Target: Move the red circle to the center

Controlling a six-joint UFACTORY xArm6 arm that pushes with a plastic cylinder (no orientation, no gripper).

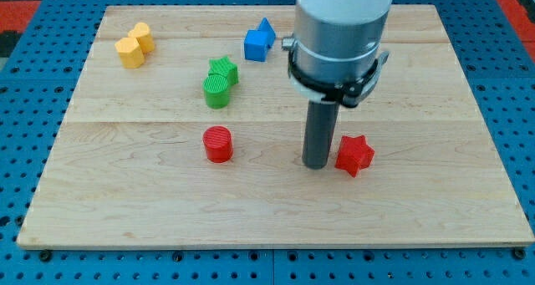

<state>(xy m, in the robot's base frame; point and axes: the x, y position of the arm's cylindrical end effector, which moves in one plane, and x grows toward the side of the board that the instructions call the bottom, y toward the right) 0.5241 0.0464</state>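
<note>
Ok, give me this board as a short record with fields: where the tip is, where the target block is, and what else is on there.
tip: my tip rests on the wooden board, right of centre
target: red circle, left of my tip, apart from it
nearest block: red star, just right of my tip, close beside it; contact cannot be told
green blocks: green cylinder with a green star right behind it
blue block: near the view's top, middle
yellow blocks: two together, top left
</note>
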